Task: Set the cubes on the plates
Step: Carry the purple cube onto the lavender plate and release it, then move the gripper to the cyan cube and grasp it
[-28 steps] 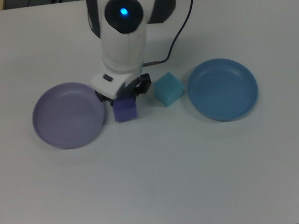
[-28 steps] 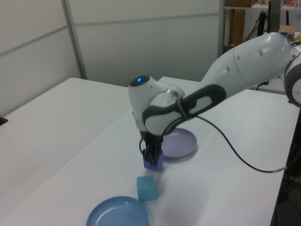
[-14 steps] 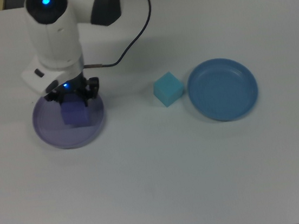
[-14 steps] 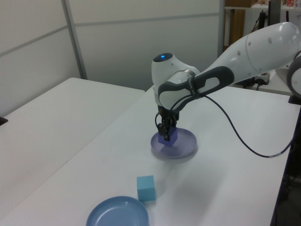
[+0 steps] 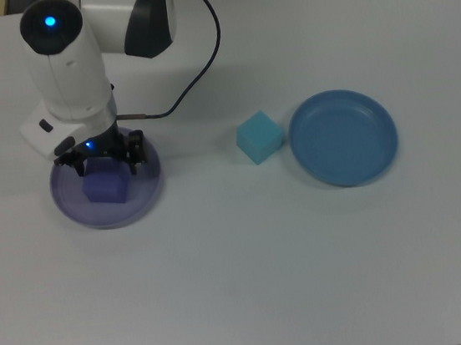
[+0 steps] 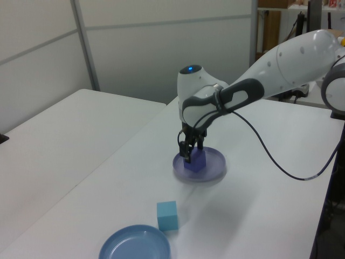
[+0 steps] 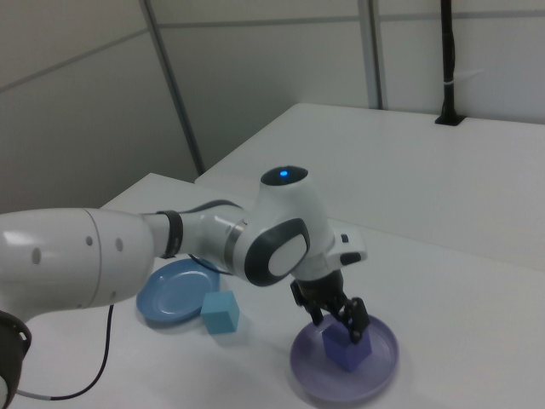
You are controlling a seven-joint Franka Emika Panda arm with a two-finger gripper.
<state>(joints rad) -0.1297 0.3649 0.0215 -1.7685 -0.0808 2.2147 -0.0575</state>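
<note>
In the left view, the blue plate lies nearest, at the bottom edge of the white bench, and it holds nothing. Just beyond it, close but apart from its rim, the turquoise cube sits on the bare bench surface. In the top view this cube sits just beside the blue plate, on the top view's left of it, turned at a slight angle to the bench edge.

Farther back in the left view lies the lavender plate, with the violet cube resting inside it. The top view shows the violet cube near the middle of the lavender plate, well apart from the turquoise cube.

The gripper stands right over the violet cube with its fingers spread, one on each side of the cube's top. In the right view the fingers point down at the violet cube; whether they touch it cannot be told.

Behind the gripper the white arm rises away toward the left view's right, and a black cable hangs from it in a loop.
</note>
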